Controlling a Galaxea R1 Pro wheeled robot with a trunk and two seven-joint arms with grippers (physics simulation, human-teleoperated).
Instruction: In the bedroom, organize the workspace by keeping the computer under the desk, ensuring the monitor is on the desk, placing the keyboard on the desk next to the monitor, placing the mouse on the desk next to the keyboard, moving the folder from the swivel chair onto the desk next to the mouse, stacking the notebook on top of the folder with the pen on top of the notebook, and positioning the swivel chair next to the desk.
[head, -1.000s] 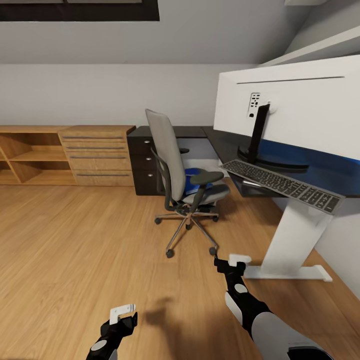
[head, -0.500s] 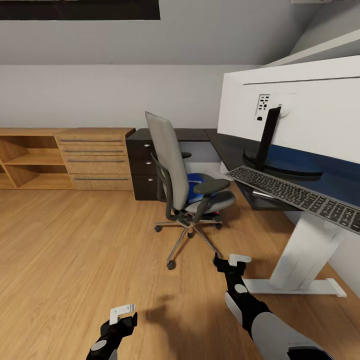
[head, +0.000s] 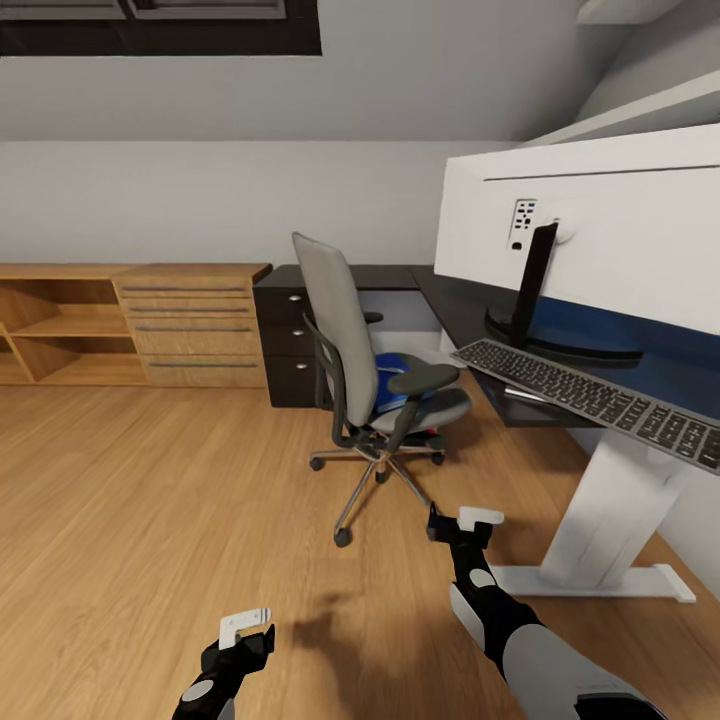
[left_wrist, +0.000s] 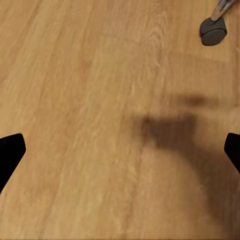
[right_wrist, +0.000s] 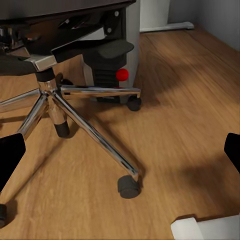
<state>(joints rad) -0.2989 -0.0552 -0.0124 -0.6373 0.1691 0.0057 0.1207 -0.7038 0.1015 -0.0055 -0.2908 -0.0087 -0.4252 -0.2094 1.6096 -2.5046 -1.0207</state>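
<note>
The grey swivel chair (head: 340, 330) stands on the wooden floor, close to the black desk (head: 452, 300) on its left side. A blue folder (head: 392, 368) lies on the chair's seat. On the desk the monitor (head: 610, 235) shows its white back. In front of its base lies the keyboard (head: 590, 396), overhanging the desk's edge. My right gripper (head: 465, 520) is open, low above the floor by the chair's chrome star base (right_wrist: 65, 102). Behind that base stands a pale grey box with a red dot, apparently the computer (right_wrist: 132, 47). My left gripper (head: 246, 630) hangs open over bare floor (left_wrist: 100, 75).
A dark drawer unit (head: 288, 335) stands under the desk's far end, with a light wooden drawer chest (head: 195, 322) and open shelves to its left. The desk's white pedestal leg (head: 610, 505) and foot stand on the floor to the right of my right arm. A chair castor (left_wrist: 213, 31) is near the left gripper.
The whole view has shifted a little, so the camera moved: the desk and chair sit slightly lower and closer. Both arms keep the same pose, grippers open.
</note>
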